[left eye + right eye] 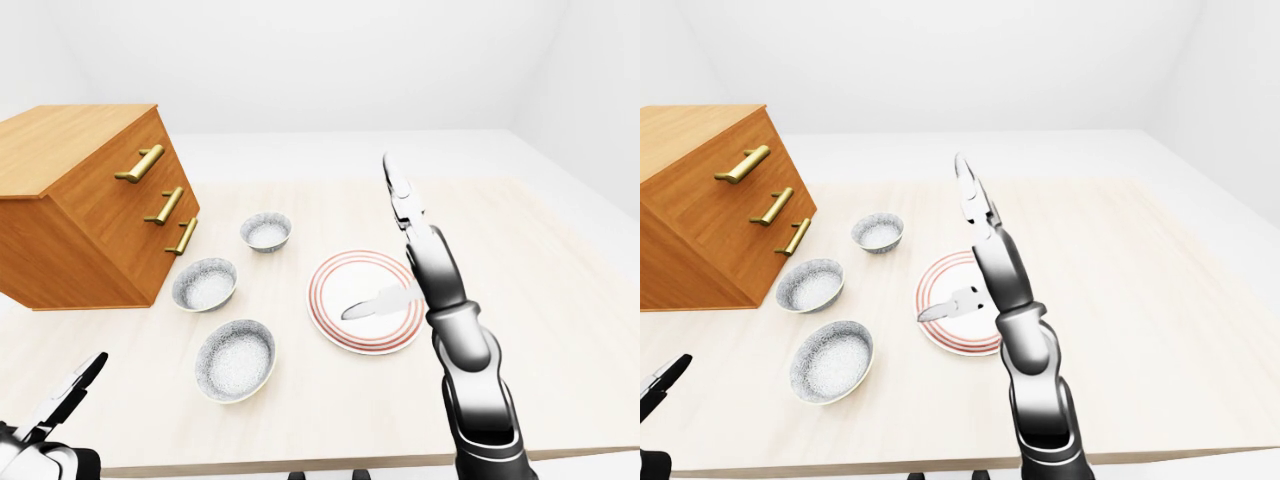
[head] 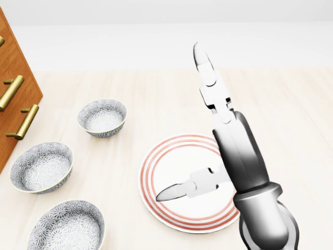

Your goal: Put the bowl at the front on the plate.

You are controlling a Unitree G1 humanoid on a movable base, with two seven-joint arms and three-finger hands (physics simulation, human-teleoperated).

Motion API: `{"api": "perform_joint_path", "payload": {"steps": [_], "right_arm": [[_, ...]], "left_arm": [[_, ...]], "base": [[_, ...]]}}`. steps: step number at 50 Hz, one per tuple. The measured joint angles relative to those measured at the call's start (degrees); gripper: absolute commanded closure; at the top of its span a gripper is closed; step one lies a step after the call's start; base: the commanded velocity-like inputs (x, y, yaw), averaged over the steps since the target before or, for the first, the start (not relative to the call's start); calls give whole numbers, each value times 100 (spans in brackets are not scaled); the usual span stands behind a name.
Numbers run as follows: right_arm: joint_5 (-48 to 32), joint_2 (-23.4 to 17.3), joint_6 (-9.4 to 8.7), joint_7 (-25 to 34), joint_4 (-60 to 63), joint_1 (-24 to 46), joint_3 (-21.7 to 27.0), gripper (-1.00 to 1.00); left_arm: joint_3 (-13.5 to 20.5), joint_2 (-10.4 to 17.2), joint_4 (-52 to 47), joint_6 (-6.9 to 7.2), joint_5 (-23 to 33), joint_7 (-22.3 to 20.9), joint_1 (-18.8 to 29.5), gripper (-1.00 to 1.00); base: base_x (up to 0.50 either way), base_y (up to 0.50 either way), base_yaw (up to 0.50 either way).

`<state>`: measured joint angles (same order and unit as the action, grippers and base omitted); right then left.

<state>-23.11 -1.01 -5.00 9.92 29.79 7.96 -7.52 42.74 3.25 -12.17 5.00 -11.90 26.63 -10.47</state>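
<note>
Over the plate (image 2: 151,161) on the tabletop (image 2: 291,104) we've got our right hand (image 2: 234,148) standing tall. The forearm comes up from the head view's bottom right, the fingers (image 2: 204,65) stretch straight toward the top, and the thumb (image 2: 174,191) pokes left across the plate's white middle. It's spread wide and holding nothing.

Our left hand (image 1: 55,415) sits in the left-eye view's bottom left corner, reaching over the tabletop's edge, fingers straight and empty too.

Our target, the lowest bowl (image 2: 66,226), is bottom left in the head view, apart from the plate and near the tabletop's lower edge. A middle bowl (image 2: 41,166) and a top bowl (image 2: 102,117) line up above it, beside the drawer chest (image 1: 80,200). A bare strip of tabletop runs between the bowls and the plate, and there's a wider stretch right of the plate.
</note>
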Motion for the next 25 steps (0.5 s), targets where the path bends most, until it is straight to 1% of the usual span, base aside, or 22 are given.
{"api": "perform_joint_path", "payload": {"steps": [8, 14, 25], "right_arm": [[-778, 2, 0, 506, 164, 298, -171, -100], [-1824, 5, 0, 1082, 51, 502, -349, -100], [-3699, 220, 0, 2241, -225, 866, -299, -100]], "left_arm": [[16, 10, -33, 0, -8, -13, 9, -100], [25, 17, -40, 0, -18, -12, 19, -100], [21, 41, 1, 0, -46, 16, 50, -100]], "base": [[0, 0, 0], [0, 0, 0], [0, 0, 0]]}}
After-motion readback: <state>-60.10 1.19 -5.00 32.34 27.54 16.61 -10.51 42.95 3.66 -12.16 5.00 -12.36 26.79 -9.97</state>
